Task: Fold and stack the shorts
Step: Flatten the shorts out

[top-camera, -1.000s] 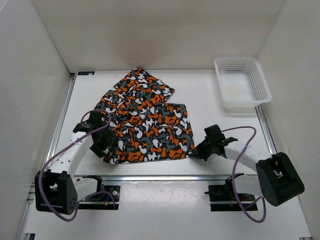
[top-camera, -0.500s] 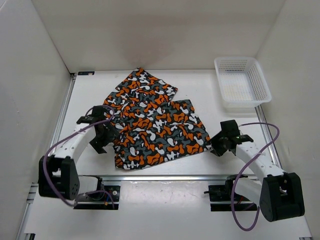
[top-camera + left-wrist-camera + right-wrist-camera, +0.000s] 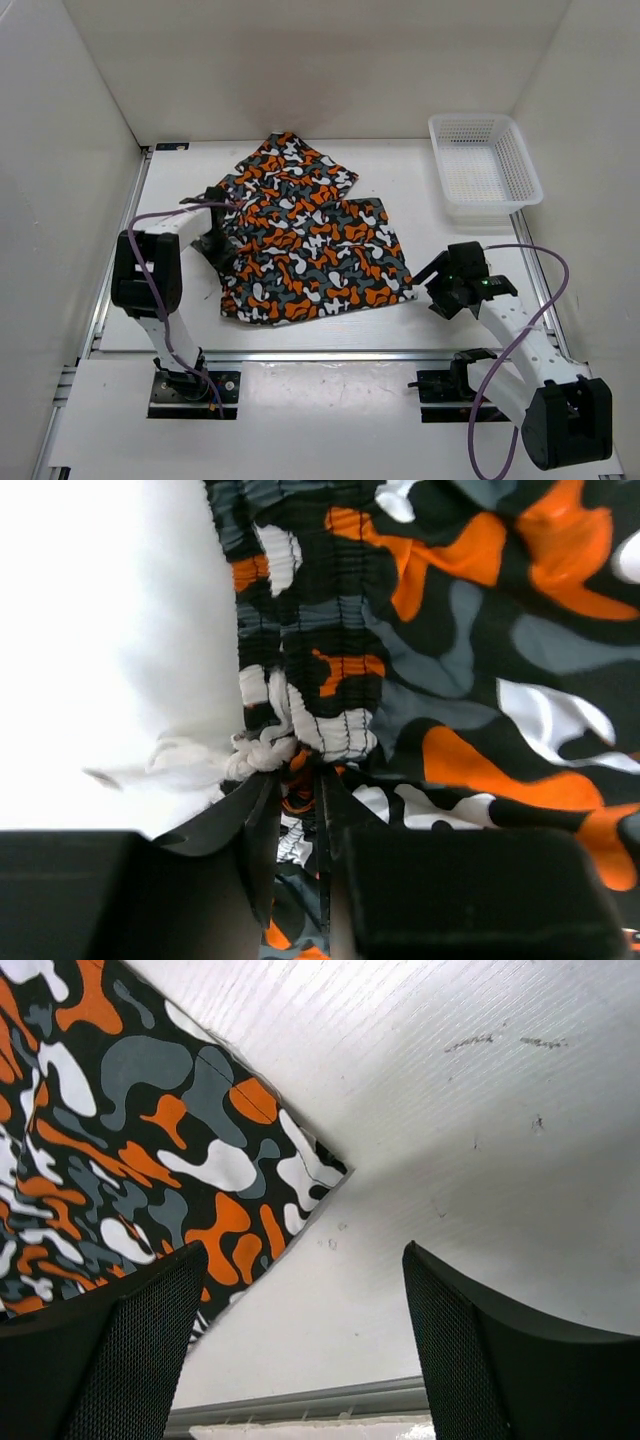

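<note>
The shorts, in an orange, black, grey and white camouflage print, lie spread flat mid-table. My left gripper sits at their left edge, shut on the elastic waistband beside the white drawstring knot; in the left wrist view that gripper has cloth pinched between its fingers. My right gripper stands open just right of the shorts' near right corner. In the right wrist view the shorts' corner and bare table show between its mesh pads.
A white mesh basket stands at the far right of the table. White walls close in the left, right and back sides. A metal rail runs along the table's near edge, close below the shorts.
The left gripper moved away from the near edge with the waistband. The shorts shifted right and their near right corner stretched out. The right gripper drew right and now stands off the cloth.
</note>
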